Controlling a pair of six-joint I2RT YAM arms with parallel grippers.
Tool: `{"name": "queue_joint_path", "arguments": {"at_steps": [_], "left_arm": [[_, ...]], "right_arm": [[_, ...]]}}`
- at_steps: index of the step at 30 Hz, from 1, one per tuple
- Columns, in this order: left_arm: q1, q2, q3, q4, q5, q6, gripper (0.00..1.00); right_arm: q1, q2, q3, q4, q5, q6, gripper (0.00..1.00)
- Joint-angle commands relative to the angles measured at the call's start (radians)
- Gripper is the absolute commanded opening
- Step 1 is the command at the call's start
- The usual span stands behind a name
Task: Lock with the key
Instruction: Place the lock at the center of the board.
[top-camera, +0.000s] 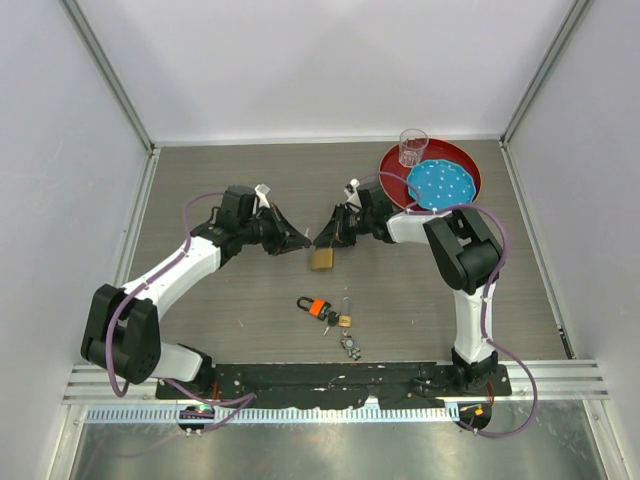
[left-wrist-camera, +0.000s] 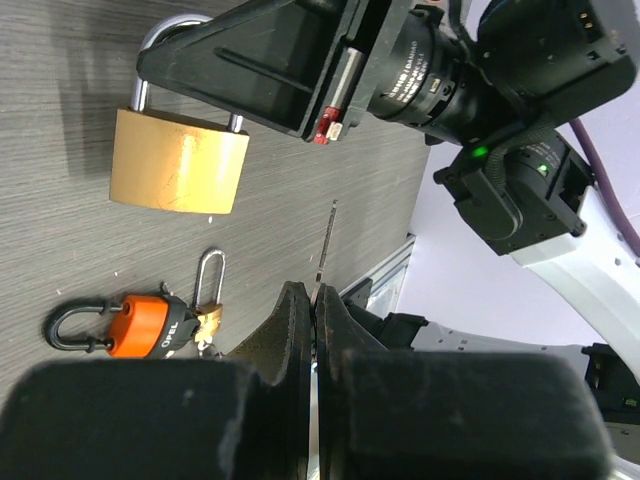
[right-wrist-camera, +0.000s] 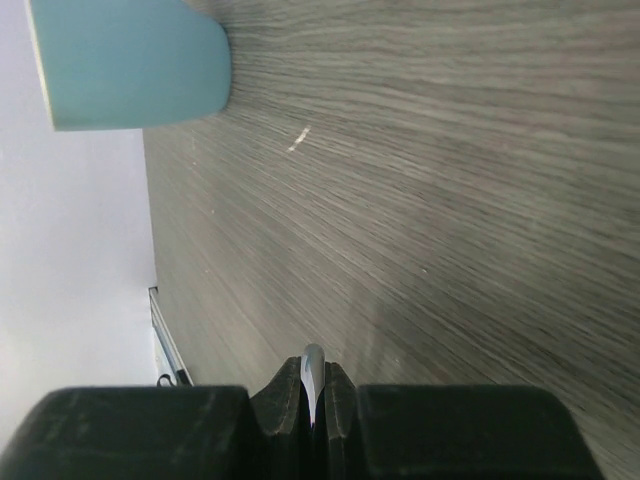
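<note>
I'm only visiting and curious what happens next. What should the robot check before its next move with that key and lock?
1. Big brass padlock held by right hand: ok, clamped.
2. Key in left hand: ok, held in the fingertips.
3. Left hand open for grasping: not ok, shut on the key.
4. Key clear of small brass padlock: ok, they are well apart.
5. Keyhole facing the left hand: cannot tell, not in view.
</note>
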Motion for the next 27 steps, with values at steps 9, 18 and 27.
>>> {"name": "queue_joint_path", "arguments": {"at_steps": [9, 18, 27], "left_arm": [[0.003, -0.006, -0.014, 0.073, 0.017, -0.015, 0.0], [0.003, 0.025, 0.006, 0.01, 0.009, 0.014, 0.0], [0.003, 0.088, 0.044, -0.089, 0.012, 0.064, 0.0]], "right_arm": [[0.006, -0.007, -0.026, 0.061, -0.033, -0.02, 0.25], [-0.015, -0.03, -0.046, 0.015, -0.022, -0.047, 0.38], [-0.044, -0.042, 0.004, -0.113, 0.01, -0.136, 0.52]]}}
